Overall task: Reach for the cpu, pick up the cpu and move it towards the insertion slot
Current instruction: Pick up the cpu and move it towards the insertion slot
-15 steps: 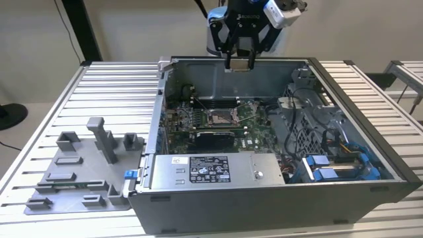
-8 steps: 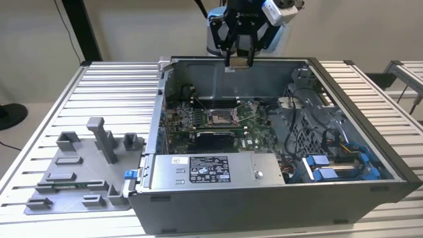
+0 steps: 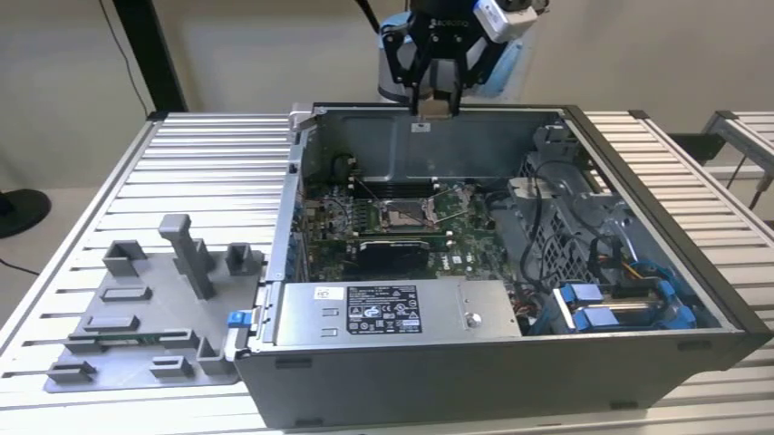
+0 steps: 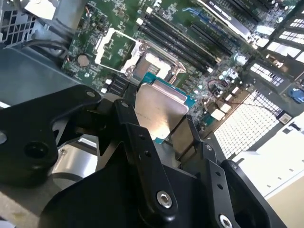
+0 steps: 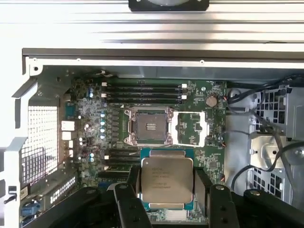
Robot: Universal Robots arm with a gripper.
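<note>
The gripper (image 5: pixel 167 190) is clamping the cpu (image 5: pixel 167 179) between its two black fingers (image 5: pixel 131 178), one on each opposite edge, silver face showing in both wrist views. Taking the insertion slot (image 5: pixel 148 126) as the landmark: the chip is hanging above the green motherboard (image 5: pixel 90 128), near the slot but not over it, and well above it, since in the exterior view the gripper (image 3: pixel 432 101) is hovering up at the rear rim of the computer case (image 3: pixel 508 362). The slot is sitting open, its metal frame (image 5: pixel 191 128) flipped out beside it. The risk, I'd judge: a thin edge grip could be letting the chip tilt or slip, and a skewed arrival could be bending socket pins or catching that frame.
</note>
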